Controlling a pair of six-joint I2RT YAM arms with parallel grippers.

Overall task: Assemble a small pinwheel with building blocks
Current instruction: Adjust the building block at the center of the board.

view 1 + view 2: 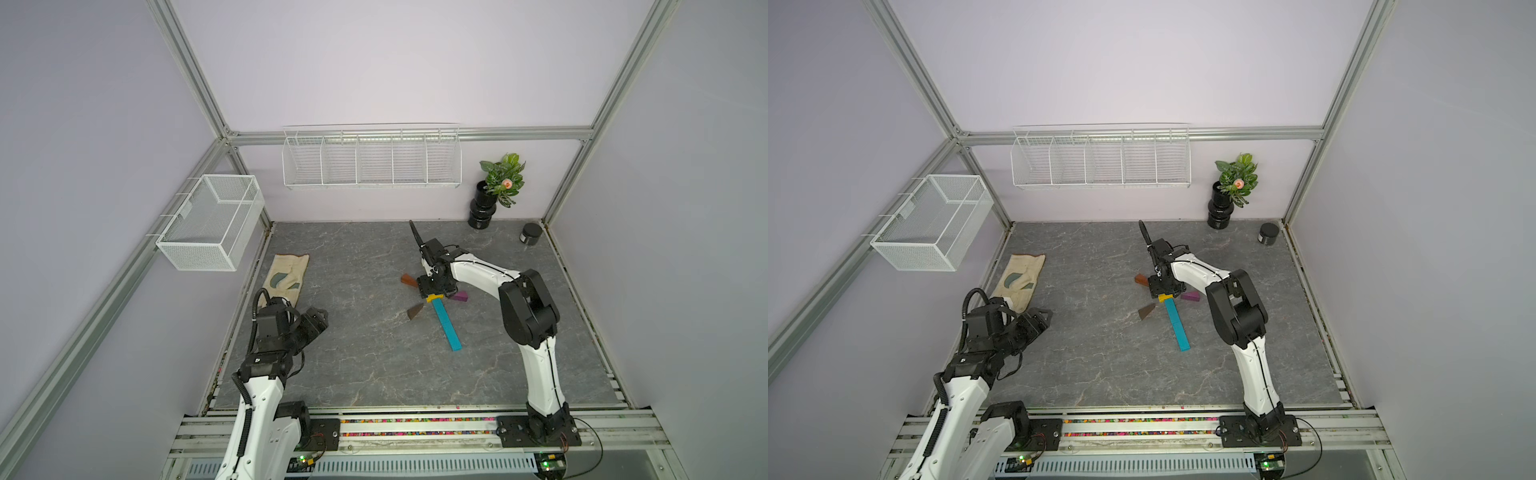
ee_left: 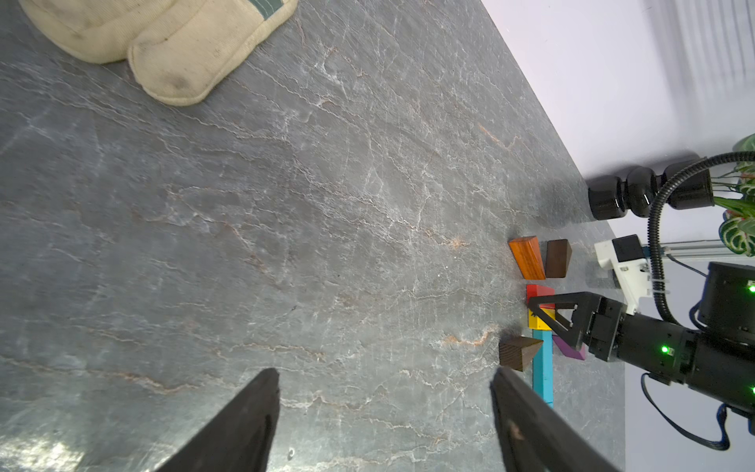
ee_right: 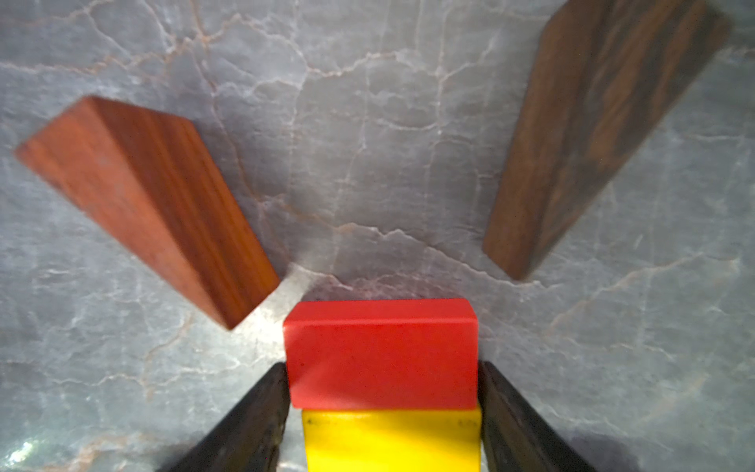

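Reading the layout from above, we place the pinwheel (image 1: 1165, 296) a little right of the table's (image 1: 353, 374) middle, and the relation that matters sits at its hub: the red brick (image 3: 380, 351) lies straight between the fingers of the right pincer (image 3: 382, 365), its long axis running from finger to finger, roughly 8 to 2 o'clock in a top view. Both fingers lie flat against the brick's short ends with no gap showing, so we take the pincer as closed on it at about the brick's length; whether the brick rests on the table or hangs just clear we cannot tell. The yellow brick (image 3: 392, 441) lies parallel against its long side on the 5 o'clock flank, and the teal bar (image 1: 445, 324) runs on from there toward 5 o'clock as stem. A reddish wedge (image 3: 151, 204) fans out at 10 o'clock of the hub and a dark wedge (image 3: 600, 135) at about 1 o'clock, both just clear of the red brick; a brown wedge (image 1: 414, 310) sits at 8 o'clock and the purple wedge (image 1: 460, 296) at 3 o'clock. The left pincer (image 2: 384, 374) hangs wide open and empty, well apart toward 9 o'clock near the glove (image 1: 286, 276), so we judge the right arm far nearer, and any squaring of the hub falls to it.
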